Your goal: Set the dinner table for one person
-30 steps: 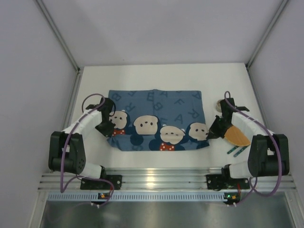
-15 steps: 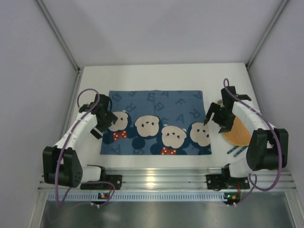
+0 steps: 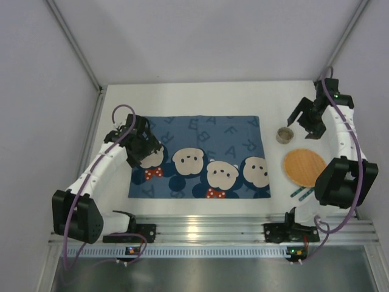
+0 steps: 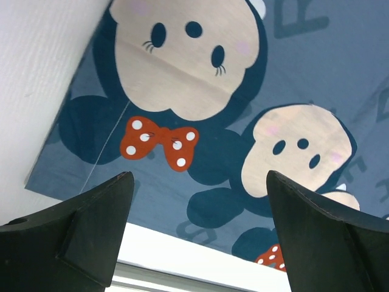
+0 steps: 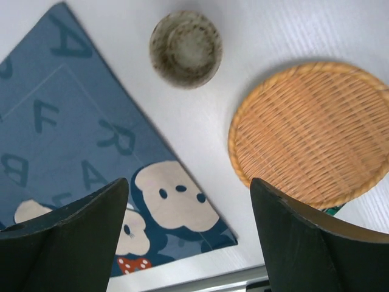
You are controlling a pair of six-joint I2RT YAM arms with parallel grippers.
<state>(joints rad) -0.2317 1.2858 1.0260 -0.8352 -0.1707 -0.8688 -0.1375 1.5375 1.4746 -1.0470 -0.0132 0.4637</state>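
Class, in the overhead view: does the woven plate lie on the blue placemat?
No, the plate lies on the bare table to the right of the placemat, with a gap between them.

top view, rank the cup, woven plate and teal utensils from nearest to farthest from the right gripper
From the right gripper:
1. cup, just to its left.
2. woven plate, further back toward the arm bases.
3. teal utensils, nearest the rail, partly hidden under the arm.
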